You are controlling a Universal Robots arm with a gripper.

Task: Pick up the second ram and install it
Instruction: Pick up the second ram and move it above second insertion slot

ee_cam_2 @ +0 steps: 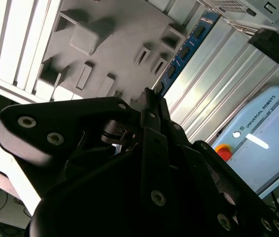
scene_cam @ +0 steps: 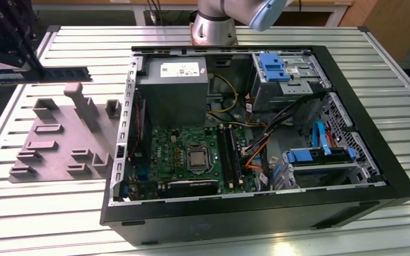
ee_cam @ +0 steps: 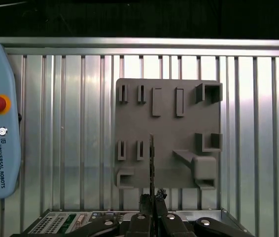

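**Black metal gripper clamped on the thin, blackish-blue second ram**

Closed fingers are seen pinching the stick near its middle, so that it juts out on both sides of the fingertips. It is held above the grey moulded holder plate with upright posts, on the slatted metal table.

The long black sockets on the green circuit board lie well apart, toward the exterior view's right, inside the open black computer case. There the stick's long axis is judged roughly crosswise to the sockets.

Edge-on, a mere line is given by the first wrist view. The chip-bearing face is given by the second wrist view.
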